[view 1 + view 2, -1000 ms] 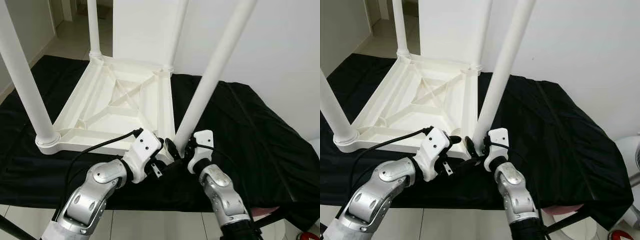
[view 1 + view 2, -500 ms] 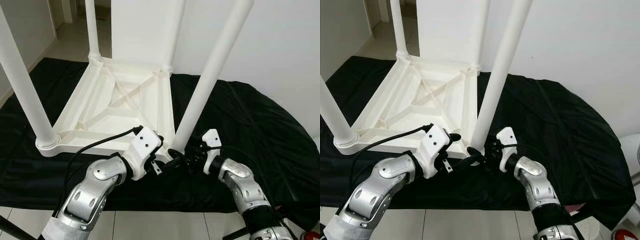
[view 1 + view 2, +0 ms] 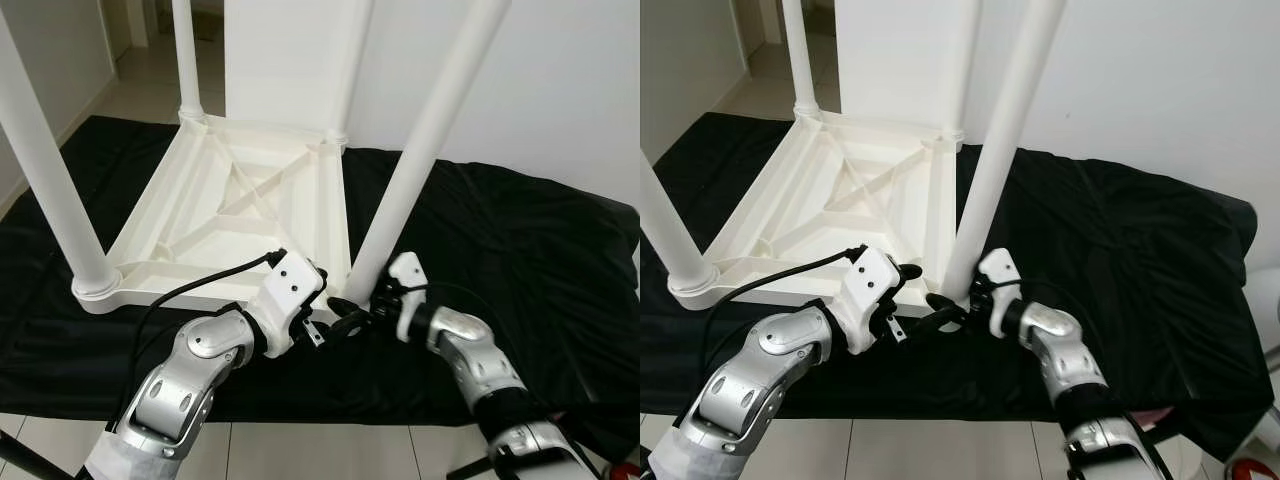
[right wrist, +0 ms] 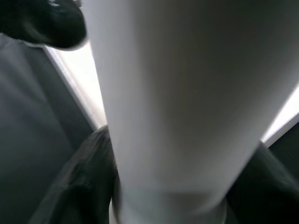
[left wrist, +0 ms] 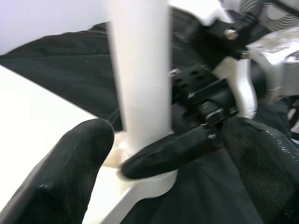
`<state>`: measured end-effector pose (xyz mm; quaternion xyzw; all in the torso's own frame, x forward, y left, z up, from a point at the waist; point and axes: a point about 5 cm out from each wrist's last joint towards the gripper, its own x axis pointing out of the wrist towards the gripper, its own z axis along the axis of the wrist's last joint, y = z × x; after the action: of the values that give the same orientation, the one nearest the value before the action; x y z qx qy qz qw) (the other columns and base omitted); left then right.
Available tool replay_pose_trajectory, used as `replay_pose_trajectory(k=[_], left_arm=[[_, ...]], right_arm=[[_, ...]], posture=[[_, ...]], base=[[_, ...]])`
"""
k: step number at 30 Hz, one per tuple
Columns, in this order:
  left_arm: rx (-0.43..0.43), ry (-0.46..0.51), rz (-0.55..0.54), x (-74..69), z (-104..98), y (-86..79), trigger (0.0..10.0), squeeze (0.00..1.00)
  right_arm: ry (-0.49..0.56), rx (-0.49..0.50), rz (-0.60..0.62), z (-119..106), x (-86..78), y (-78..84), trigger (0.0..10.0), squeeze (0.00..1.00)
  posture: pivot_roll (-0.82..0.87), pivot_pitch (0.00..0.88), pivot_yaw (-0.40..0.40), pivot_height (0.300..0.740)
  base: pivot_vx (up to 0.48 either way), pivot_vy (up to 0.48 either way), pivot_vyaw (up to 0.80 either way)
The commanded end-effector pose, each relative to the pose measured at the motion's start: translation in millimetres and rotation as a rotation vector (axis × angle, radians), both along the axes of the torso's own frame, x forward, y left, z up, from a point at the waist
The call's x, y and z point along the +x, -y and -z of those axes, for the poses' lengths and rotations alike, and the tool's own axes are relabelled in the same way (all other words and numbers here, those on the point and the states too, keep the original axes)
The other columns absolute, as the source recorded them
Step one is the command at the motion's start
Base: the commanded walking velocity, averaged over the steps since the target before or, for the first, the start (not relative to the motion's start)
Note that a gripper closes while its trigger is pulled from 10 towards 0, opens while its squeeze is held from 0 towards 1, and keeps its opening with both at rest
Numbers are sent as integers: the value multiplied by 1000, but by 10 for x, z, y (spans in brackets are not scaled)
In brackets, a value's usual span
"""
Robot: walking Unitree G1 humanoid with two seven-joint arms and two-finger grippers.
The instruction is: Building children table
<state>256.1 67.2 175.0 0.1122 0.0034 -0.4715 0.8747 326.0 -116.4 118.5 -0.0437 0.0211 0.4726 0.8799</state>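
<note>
White upturned table (image 3: 240, 200) and white legs (image 3: 425, 150) — plain black cloth (image 3: 520, 250) beneath, pale tiled floor (image 3: 150, 85).

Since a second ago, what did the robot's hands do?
The right hand swung its wrist out to the right, staying at the base of the near table leg. The left hand stayed there too. The upside-down table didn't move.

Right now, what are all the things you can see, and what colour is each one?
Table: one, white, upside down on the cloth.
Table legs: four, white, sticking up from the table's corners.
Cloth: one, black, spread under the table.
Floor: pale tiles, beyond the cloth.
Wall: white, behind the cloth.
Left gripper: black fingers, at the base of the nearest leg.
Right gripper: black fingers, around that same leg's base.
</note>
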Motion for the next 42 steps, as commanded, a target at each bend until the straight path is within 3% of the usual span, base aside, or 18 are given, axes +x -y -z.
replay_pose_trajectory(k=[1, 13, 16, 21, 22, 23, 24, 25, 33, 42], left_arm=[[-2, 3, 7, 12, -3, 29, 10000, 0], [-18, -3, 5, -8, 9, 77, 10000, 0], [-16, -16, 14, -41, 33, 79, 10000, 0], [-9, -15, 14, -30, 34, 56, 10000, 0], [-7, -13, 12, -13, 27, 46, 10000, 0], [-7, -13, 12, -13, 27, 46, 10000, 0], [-8, -9, 13, 7, 16, 58, 10000, 0], [-8, -9, 13, 7, 16, 58, 10000, 0], [-11, -7, 28, 5, 13, 86, 10000, 0], [-1, -7, 19, 0, 30, 39, 10000, 0]], right_arm=[[-27, -36, -14, 64, -8, -6, 0, 0], [-8, 5, 66, 120, -139, -40, 0, 0], [-4, 22, 209, 180, -145, -6, 0, 0], [-10, -1, 343, 234, -122, 35, 0, 0], [-34, 9, 440, 258, -119, 53, 0, 0], [-34, 9, 440, 258, -119, 53, 0, 0], [-85, 28, 581, 303, -144, 64, 0, 0], [-85, 28, 581, 303, -144, 64, 0, 0], [-137, 8, 882, 352, -234, -43, 0, 0], [-159, 46, 905, 352, -289, -174, 0, 0]], posture=[[10, 0, -113, 740], [6, 0, -125, 740], [5, 0, -117, 740], [-1, 0, -117, 740], [-8, 0, -111, 740], [-8, 0, -111, 740], [-8, 0, -108, 740], [-8, 0, -108, 740], [-15, 0, -107, 740], [-5, 0, -120, 740]], base=[[0, 0, 0], [0, 0, 0], [0, 0, 0], [0, 0, 0], [0, 0, 0], [0, 0, 0], [0, 0, 0], [0, 0, 0], [0, 0, 0], [0, 0, 0]])
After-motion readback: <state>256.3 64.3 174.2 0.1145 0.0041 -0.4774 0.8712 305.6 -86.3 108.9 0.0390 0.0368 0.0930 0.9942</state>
